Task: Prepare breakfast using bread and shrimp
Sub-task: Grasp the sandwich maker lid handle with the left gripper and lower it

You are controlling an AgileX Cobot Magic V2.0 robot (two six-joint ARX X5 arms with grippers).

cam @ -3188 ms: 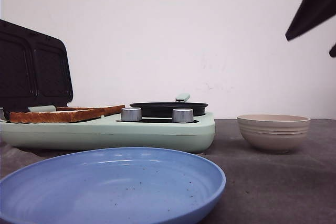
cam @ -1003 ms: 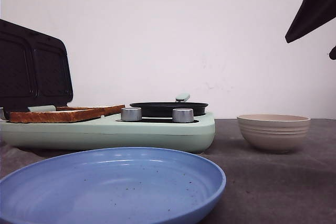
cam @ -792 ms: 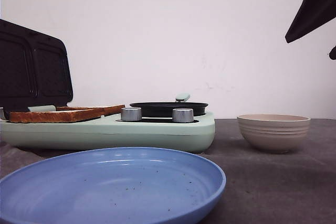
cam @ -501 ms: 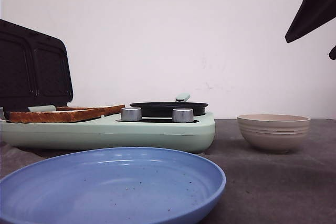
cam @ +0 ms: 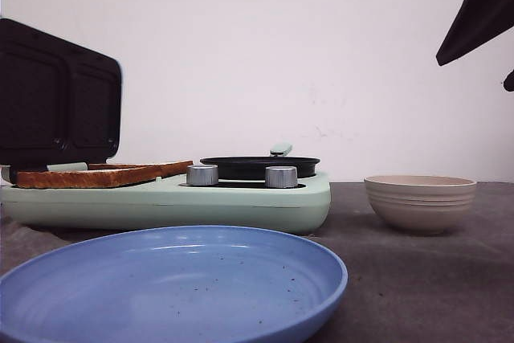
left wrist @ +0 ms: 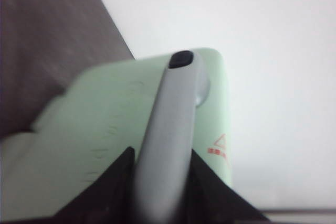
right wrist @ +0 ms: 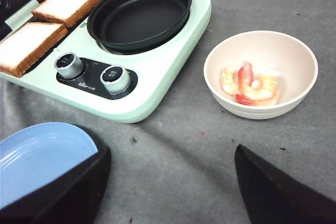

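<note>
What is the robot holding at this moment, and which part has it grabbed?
The left gripper is closed on the grey handle of the sandwich maker's lid. The right gripper is open and holds nothing.

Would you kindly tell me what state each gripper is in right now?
Left gripper: shut on the lid handle.
Right gripper: open, holding nothing.

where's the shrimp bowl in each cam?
Front: beige bowl at right on the table, beside the green cooker; shrimp hidden by its wall.
Left wrist: not in it.
Right wrist: upper right, shrimp visible inside.
Shared landmark: the cooker's two silver knobs.
</note>
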